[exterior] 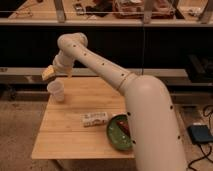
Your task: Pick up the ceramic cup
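Gripper (49,74) hangs over the back-left part of the wooden surface (70,140), just above and slightly left of the ceramic cup (56,92). Jaws spread, nothing pinched. The cup is upright near the left edge of the surface, well apart from the other items. It isn't grasped yet, so I read this as the approach step.

What could go wrong:
- Gripper looks offset to the cup's left. A straight drop could land one jaw on the rim instead of outside the wall, and the cup would tip.
- Cup looks light and sits close to the edge. A sideways nudge during lineup could slide it off onto the floor (20,125).
- Cup is tapered, narrower at the base. A grip closed too low or too softly could let it slip or squirt out on the lift.
- Closing with the cup off-centre means one jaw touches first and shoves the cup before the other arrives.
- Can't tell the exact gap between jaws and rim from this angle, so depth misjudgement is likely.

Lower risk: the arm (100,70) crosses above the surface and hides part of the green plate (116,135). The packet (95,119) lies near the plate and well apart from the cup, so it should only be disturbed if the arm drops low.
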### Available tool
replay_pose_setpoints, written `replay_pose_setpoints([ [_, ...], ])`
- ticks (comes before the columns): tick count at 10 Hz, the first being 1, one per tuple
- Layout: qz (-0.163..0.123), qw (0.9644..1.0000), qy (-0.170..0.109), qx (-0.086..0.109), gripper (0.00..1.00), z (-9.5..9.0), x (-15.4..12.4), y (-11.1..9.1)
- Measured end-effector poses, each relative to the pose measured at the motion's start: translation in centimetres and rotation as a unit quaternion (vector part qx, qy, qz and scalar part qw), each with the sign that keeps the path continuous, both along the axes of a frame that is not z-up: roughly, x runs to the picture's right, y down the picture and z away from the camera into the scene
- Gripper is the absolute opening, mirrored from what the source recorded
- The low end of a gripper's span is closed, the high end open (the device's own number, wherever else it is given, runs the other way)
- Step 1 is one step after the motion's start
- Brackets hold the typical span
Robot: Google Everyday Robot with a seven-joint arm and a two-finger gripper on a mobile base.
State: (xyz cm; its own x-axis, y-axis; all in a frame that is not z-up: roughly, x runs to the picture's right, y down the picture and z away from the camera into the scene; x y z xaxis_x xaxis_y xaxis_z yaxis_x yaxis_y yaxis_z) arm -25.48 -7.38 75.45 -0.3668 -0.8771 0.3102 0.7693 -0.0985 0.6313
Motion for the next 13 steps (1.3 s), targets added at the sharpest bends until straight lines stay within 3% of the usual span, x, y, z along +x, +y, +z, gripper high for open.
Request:
replay_pose_setpoints([
  [2, -0.005, 1.0000, 0.004, -0.007, 0.80, -2.8, 0.4, 0.9],
  [3, -0.006, 0.9999, 0.005, -0.008, 0.80, -3.3, 0.4, 1.1],
  [8, -0.007, 0.9999, 0.005, -0.008, 0.80, -3.2, 0.4, 1.1],
  [9, -0.004, 0.9999, 0.012, -0.007, 0.80, -2.6, 0.6, 0.8],
  [10, 0.003, 0.9994, 0.035, -0.006, 0.80, -0.1, 1.9, 0.4],
  [13, 0.018, 0.9977, 0.065, -0.006, 0.80, 4.5, 3.4, -0.2],
])
